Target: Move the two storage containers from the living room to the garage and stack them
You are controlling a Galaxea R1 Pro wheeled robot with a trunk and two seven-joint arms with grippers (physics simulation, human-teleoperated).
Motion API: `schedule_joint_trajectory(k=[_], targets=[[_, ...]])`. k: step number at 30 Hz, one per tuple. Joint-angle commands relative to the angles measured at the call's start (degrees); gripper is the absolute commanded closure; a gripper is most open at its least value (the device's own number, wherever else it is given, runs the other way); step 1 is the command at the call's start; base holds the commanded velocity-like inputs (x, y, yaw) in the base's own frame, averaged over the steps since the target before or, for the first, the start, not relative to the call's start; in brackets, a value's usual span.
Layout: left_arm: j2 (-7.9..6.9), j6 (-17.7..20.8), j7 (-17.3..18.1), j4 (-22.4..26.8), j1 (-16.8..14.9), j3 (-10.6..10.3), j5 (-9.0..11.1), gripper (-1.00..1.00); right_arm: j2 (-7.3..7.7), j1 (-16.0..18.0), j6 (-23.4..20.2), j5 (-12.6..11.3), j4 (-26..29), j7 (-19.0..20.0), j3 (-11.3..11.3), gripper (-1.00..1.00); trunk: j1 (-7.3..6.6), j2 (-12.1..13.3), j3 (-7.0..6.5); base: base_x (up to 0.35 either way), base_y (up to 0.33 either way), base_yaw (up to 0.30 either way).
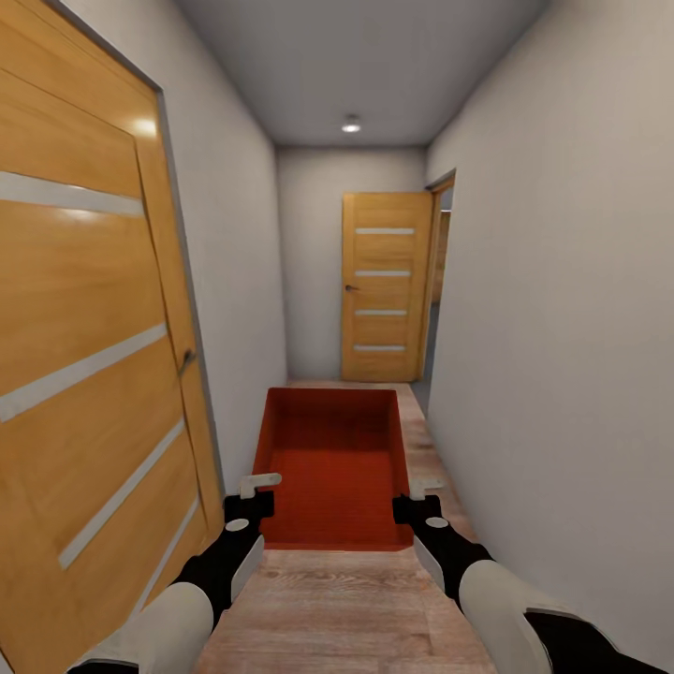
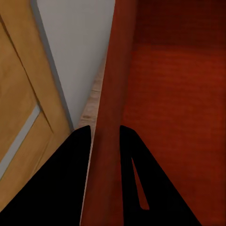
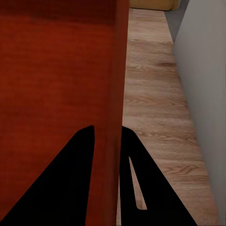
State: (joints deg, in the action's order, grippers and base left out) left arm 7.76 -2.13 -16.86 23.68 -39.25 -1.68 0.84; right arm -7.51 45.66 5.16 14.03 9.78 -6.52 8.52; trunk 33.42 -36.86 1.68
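left gripper [image 1: 255,494] and right gripper [image 1: 417,498] each pinch a side wall of the storage container [image 1: 334,468], carrying it level down the hallway.

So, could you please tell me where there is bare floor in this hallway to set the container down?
Bare wood floor lies just under the arms, and a narrow strip runs between the storage container and the right wall. Ahead it reaches the far door. The left is tight: the container's wall, held by the left gripper, passes close to the near door.
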Motion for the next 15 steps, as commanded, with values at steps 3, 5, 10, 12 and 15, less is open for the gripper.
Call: schedule_joint_trajectory(k=[3, 5, 10, 12, 15], targets=[[-3.37, -0.15, -1.11, -0.13, -0.02, -0.17, 0.05, 1.0, -0.05, 0.13, 0.19, 0.56, 0.06, 0.19, 2.12, 1.0, 0.05, -0.09, 0.1, 0.325, 0.0, 0.0], [-3.37, -0.15, -1.13, -0.14, -0.02, -0.17, 0.04, 1.0, -0.05, 0.13, 0.2, 0.56, 0.06, 0.19, 2.12, 1.0, 0.05, -0.09, 0.1, 0.325, 0.0, 0.0], [-3.37, -0.15, -1.1, -0.14, -0.02, -0.17, 0.04, 1.0, -0.05, 0.13, 0.2, 0.56, 0.06, 0.18, 2.12, 1.0, 0.05, -0.09, 0.1, 0.325, 0.0, 0.0], [-3.37, -0.16, -1.13, -0.15, -0.01, -0.17, 0.04, 1.0, -0.05, 0.13, 0.2, 0.56, 0.05, 0.16, 2.12, 1.0, 0.05, -0.09, 0.1, 0.325, 0.0, 0.0], [-3.37, -0.16, -1.11, -0.14, 0.01, -0.17, 0.04, 1.0, -0.05, 0.13, 0.19, 0.56, 0.06, 0.12, 2.12, 1.0, 0.05, -0.09, 0.1, 0.325, 0.0, 0.0]])
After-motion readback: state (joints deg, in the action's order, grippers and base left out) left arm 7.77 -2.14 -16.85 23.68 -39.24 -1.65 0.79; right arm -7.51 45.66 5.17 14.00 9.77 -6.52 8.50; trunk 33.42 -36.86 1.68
